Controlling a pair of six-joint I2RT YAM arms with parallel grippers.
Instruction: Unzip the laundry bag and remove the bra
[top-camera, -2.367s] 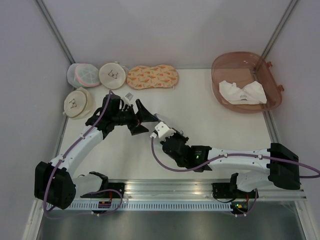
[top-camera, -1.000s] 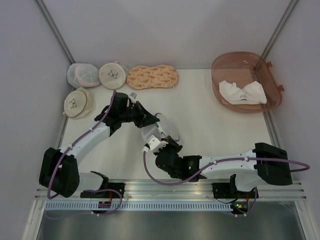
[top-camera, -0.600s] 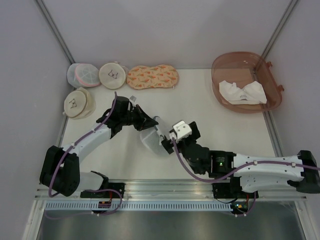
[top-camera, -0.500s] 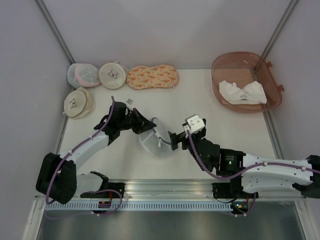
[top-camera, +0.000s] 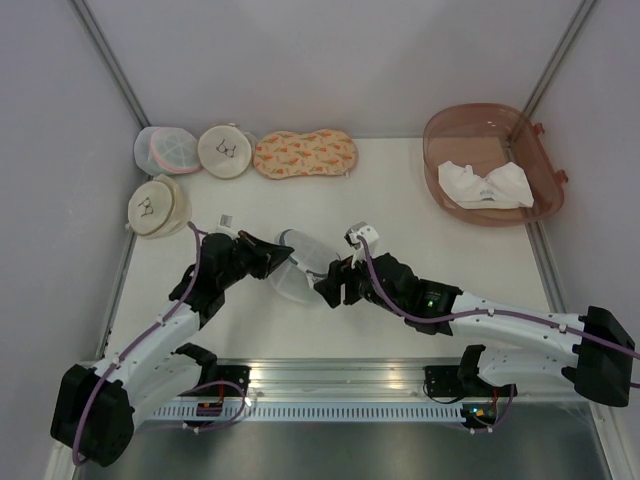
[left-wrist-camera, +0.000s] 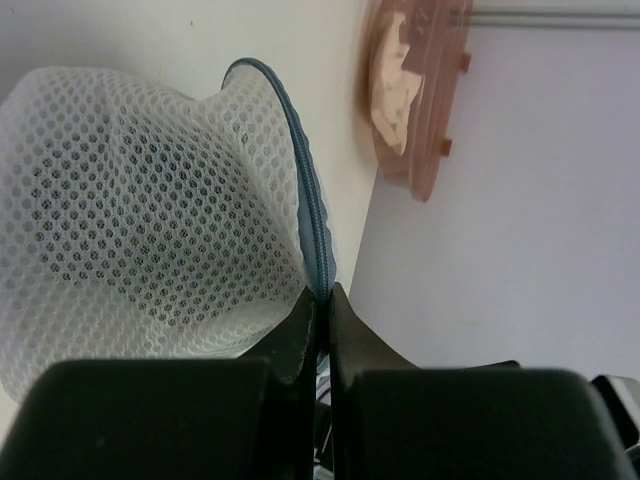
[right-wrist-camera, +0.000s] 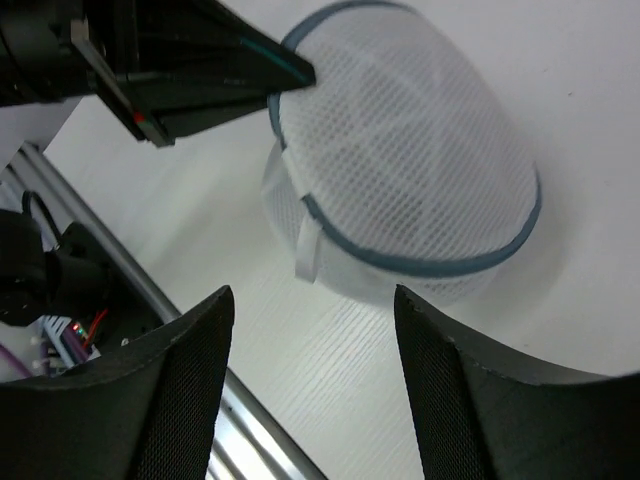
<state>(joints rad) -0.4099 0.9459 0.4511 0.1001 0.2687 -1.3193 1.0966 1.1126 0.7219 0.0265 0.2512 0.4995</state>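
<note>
Left claw (left-wrist-camera: 322, 297) clamps the laundry bag (left-wrist-camera: 150, 220) at its zipper rim (left-wrist-camera: 310, 215) — right claw (right-wrist-camera: 312, 295) gapes just beside.

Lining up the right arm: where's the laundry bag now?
Top view: the laundry bag lies near the table centre, between both grippers, its zipper rim pinched by the left gripper, the open right gripper to its right.

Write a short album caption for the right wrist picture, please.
The right fingers stand open facing the domed mesh laundry bag, while the left fingers pinch its zipper rim.

White table (top-camera: 430, 220) — pouches (top-camera: 225, 150), laundry bag (top-camera: 300, 275), brown tub (top-camera: 480, 125).
</note>
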